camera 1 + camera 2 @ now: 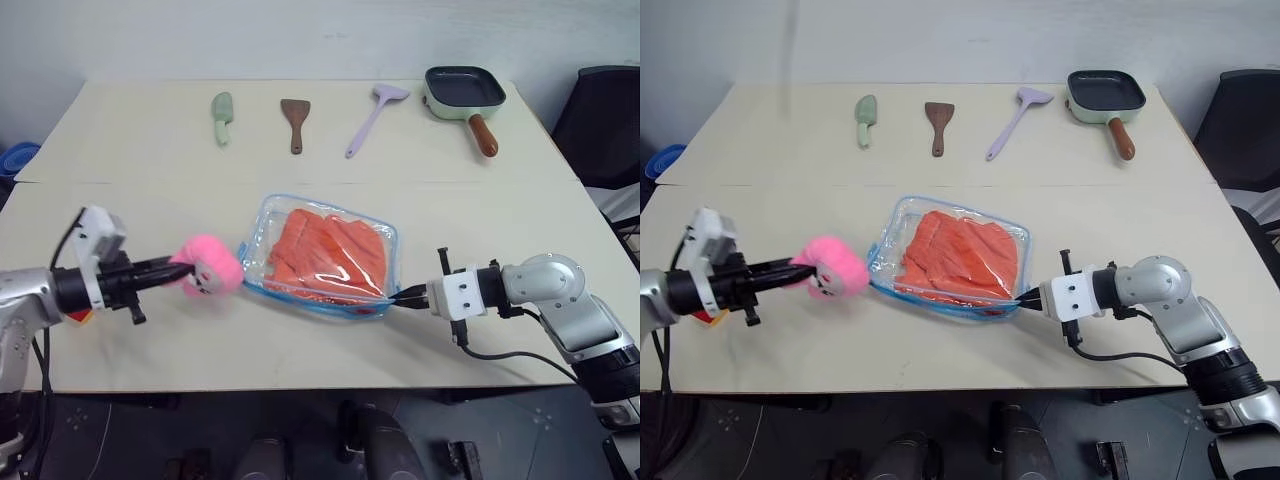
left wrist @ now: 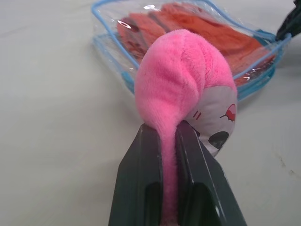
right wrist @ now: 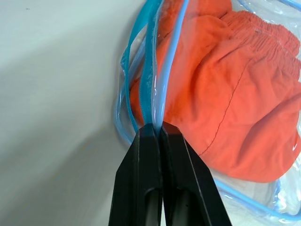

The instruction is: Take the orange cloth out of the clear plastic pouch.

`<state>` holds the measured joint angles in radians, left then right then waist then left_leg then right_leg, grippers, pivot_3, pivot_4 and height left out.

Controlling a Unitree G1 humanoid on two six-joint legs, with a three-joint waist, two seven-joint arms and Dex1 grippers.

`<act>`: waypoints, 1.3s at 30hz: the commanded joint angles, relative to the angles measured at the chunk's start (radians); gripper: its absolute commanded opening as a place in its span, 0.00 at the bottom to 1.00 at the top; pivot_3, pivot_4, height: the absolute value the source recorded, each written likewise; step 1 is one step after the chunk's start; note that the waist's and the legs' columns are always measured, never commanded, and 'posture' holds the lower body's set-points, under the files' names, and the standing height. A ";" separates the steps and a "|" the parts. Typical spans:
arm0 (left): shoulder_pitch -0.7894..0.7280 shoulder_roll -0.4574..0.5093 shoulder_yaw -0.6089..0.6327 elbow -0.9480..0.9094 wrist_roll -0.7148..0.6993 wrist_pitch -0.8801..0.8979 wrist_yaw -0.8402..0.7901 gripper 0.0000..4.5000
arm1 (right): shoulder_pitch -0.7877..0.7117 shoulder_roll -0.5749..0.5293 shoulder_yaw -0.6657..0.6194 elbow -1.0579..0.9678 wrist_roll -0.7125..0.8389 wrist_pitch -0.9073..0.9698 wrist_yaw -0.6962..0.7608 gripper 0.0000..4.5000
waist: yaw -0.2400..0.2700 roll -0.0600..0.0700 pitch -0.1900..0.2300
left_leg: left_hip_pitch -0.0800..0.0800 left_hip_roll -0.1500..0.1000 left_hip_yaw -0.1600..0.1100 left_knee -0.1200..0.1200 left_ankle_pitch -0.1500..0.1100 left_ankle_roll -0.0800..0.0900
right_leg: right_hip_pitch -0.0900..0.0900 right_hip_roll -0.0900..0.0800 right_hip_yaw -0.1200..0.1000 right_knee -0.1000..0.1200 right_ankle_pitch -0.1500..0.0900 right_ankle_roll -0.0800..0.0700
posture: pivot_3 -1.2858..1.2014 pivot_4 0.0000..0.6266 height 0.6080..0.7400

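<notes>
Left wrist view looks along the left gripper point(image 2: 170, 134), whose two black fingers are pinched tight on a thin bit of the soft pink plush toy point(image 2: 181, 82). The toy's round pink body bulges out just past the fingertips, with a little grey face on one side. Right behind the toy lies the clear plastic pouch with the light blue edge point(image 2: 106, 35). The toy is very close to the pouch, but I cannot tell if they touch.

The right gripper point(image 3: 157, 129) has its two black fingers squeezed together on the blue edge of the pouch. Just past those fingertips, inside the pouch, sits the wrinkly bright orange cloth point(image 3: 240, 108). It is fully inside the clear plastic.

From the head camera, the pouch lies on the pale tan table point(image 1: 150, 340) between the two grippers. Far beyond the grippers, along the back of the table, are a small green scraper point(image 1: 222, 116), a brown wooden spatula point(image 1: 295, 122), a light purple spatula point(image 1: 375, 118) and a square green pan with a brown handle point(image 1: 463, 94).
</notes>
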<state>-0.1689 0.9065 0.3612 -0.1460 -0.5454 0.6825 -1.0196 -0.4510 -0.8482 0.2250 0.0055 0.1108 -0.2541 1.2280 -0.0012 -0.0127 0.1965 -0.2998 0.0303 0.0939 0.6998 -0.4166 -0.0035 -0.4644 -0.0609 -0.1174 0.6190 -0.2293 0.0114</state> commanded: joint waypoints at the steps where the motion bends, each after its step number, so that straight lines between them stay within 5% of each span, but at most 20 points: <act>1: 0.000 -0.007 0.029 0.047 0.000 -0.008 0.032 0.16 | 0.020 -0.008 -0.039 -0.037 0.019 0.031 -0.011 0.00 | 0.000 0.000 0.000 | 0.000 0.000 0.000 0.000 0.000 0.000 | 0.000 0.000 0.000 0.000 0.000 0.000 | 0.52 0.24 1.00; 4: 0.011 -0.006 0.037 0.083 -0.006 -0.012 0.029 0.35 | 0.047 -0.017 -0.058 -0.062 0.040 0.076 -0.017 0.14 | 0.000 0.000 0.000 | 0.000 0.000 0.000 0.000 0.000 0.000 | 0.000 0.000 0.000 0.000 0.000 0.000 | 0.52 0.24 1.00; 12: -0.020 -0.011 0.119 0.159 -0.084 0.093 0.087 0.91 | 0.156 0.009 -0.179 -0.253 0.168 0.321 -0.126 0.75 | 0.001 0.000 0.000 | 0.000 0.000 0.000 0.000 0.000 0.000 | 0.000 0.000 0.000 0.000 0.000 0.000 | 0.52 0.24 1.00; 15: -0.137 -0.020 0.181 0.132 -0.200 0.209 0.151 0.92 | 0.189 0.020 -0.235 -0.356 0.254 0.459 -0.184 0.97 | 0.007 -0.001 0.000 | 0.000 0.000 -0.001 0.000 0.000 0.000 | 0.000 0.000 0.000 0.000 0.000 0.000 | 0.52 0.24 1.00; 19: -0.413 -0.047 0.186 0.055 -0.416 0.355 0.220 0.92 | 0.210 0.035 -0.286 -0.453 0.341 0.597 -0.253 0.97 | 0.022 -0.003 0.000 | -0.001 0.000 -0.001 0.000 0.000 0.000 | 0.000 0.000 0.000 0.001 0.000 0.000 | 0.52 0.24 1.00; 22: -0.583 -0.108 0.053 -0.003 -0.415 0.336 0.243 0.92 | 0.210 0.038 -0.290 -0.473 0.347 0.632 -0.278 0.97 | 0.027 -0.003 0.000 | -0.001 -0.001 -0.001 0.000 0.000 -0.001 | 0.000 -0.001 0.000 0.001 0.000 0.001 | 0.52 0.24 1.00; 26: -0.609 -0.123 -0.333 -0.091 -0.133 0.116 0.121 0.92 | 0.193 0.049 -0.279 -0.483 0.348 0.659 -0.299 0.97 | 0.024 -0.003 0.000 | 0.000 -0.003 0.002 0.000 0.000 -0.001 | 0.003 0.000 0.002 0.001 0.001 0.001 | 0.52 0.24 1.00; 30: -0.500 0.008 -0.639 -0.024 0.304 -0.434 -0.083 0.92 | 0.189 0.050 -0.280 -0.499 0.347 0.678 -0.313 0.97 | -0.005 -0.002 0.000 | 0.001 -0.001 0.007 -0.002 0.000 -0.006 | 0.002 0.006 0.007 0.002 -0.001 -0.001 | 0.52 0.24 1.00; 39: -0.483 0.044 -0.602 0.317 0.465 -0.917 -0.173 0.92 | 0.287 0.048 -0.319 -0.581 0.356 0.718 -0.361 0.97 | 0.005 -0.002 0.000 | 0.002 0.007 0.013 -0.002 0.001 -0.015 | -0.001 0.017 0.009 0.003 -0.005 -0.011 | 0.52 0.24 1.00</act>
<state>-0.6417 0.9255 -0.2713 0.1208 -0.1246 -0.1329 -1.1852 -0.1721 -0.8009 -0.0510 -0.5193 0.4494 0.4618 0.8806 0.0037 -0.0150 0.1964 -0.2981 0.0375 0.1066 0.6981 -0.4160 -0.0182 -0.4656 -0.0443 -0.1081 0.6219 -0.2340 0.0001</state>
